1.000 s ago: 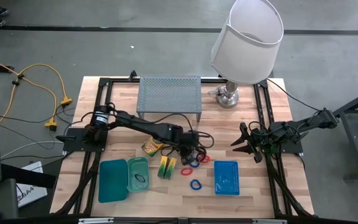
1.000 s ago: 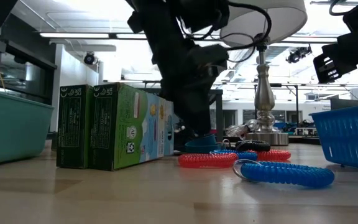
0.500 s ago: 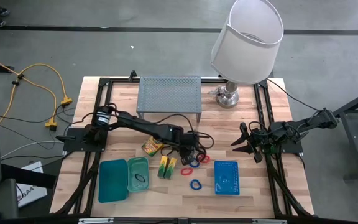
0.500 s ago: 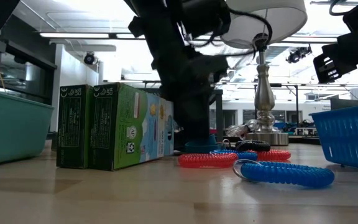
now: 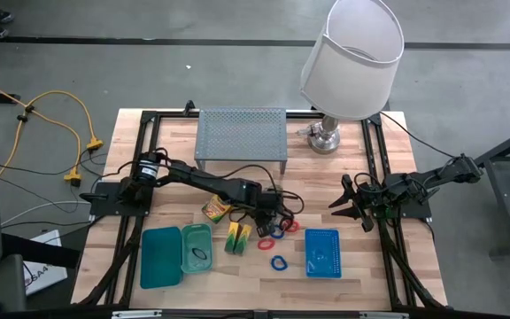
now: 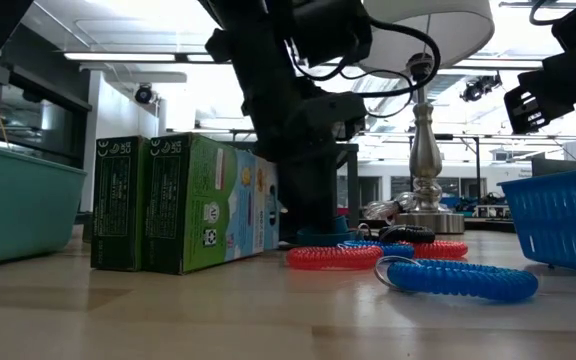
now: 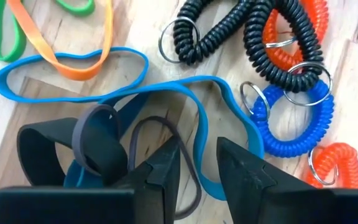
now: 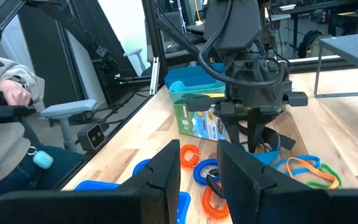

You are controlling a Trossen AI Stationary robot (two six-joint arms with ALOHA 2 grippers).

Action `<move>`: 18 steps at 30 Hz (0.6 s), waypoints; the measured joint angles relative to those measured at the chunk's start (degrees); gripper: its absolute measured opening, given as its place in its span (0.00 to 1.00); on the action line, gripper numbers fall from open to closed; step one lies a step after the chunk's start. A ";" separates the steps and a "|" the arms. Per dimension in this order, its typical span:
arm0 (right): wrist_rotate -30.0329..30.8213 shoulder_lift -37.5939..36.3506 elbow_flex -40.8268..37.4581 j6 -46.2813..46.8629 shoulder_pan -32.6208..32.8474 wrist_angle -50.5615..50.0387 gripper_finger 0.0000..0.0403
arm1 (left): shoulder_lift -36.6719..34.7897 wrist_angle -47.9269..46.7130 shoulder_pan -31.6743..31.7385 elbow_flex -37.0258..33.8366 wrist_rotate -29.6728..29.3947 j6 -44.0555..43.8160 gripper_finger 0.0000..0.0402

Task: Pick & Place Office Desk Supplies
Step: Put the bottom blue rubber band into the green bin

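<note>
The left end effector [image 7: 196,165] is reaching down over the middle of the worktop [image 5: 237,182] into a pile of flat rubber bands and coiled wrist bands. Its fingers are standing a little apart around the edge of a blue rubber band [image 7: 229,112], probably to pinch one loop free of the tangle, though whether it is gripping yet is unclear. Just beside it are lying a grey band [image 7: 98,143], an orange band [image 7: 61,59], a green band [image 7: 5,43], a black coil [image 7: 253,37], an orange coil [image 7: 303,25] and a blue coil [image 7: 291,118]. The crayon box [image 5: 217,208] is lying toward the left edge from the pile, with two yellow-green boxes [image 5: 238,237] standing nearer the front edge, likely awaiting sorting. Of the two teal trays [image 5: 161,257] near the front left corner, the smaller one [image 5: 197,232] is holding a single black loop [image 5: 199,256]. The blue mesh basket [image 5: 323,252], toward the front right, is showing nothing inside. The right end effector [image 5: 351,206] is waiting at the right edge, fingers slightly parted and holding nothing.
</note>
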 joint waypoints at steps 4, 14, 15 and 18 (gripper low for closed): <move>-0.02 0.00 0.01 0.00 -0.02 0.00 0.23 | 0.00 0.00 0.00 0.00 -0.02 0.00 0.18; 0.00 0.00 0.01 0.00 0.00 0.00 0.23 | 0.00 -0.07 0.00 0.00 1.27 0.00 0.01; -0.02 0.00 -0.01 0.00 0.00 0.00 0.23 | 0.00 -0.07 0.00 0.00 1.31 0.02 0.01; -0.02 0.02 -0.01 0.00 0.00 0.00 0.23 | 0.00 0.01 0.00 0.00 1.33 0.02 0.00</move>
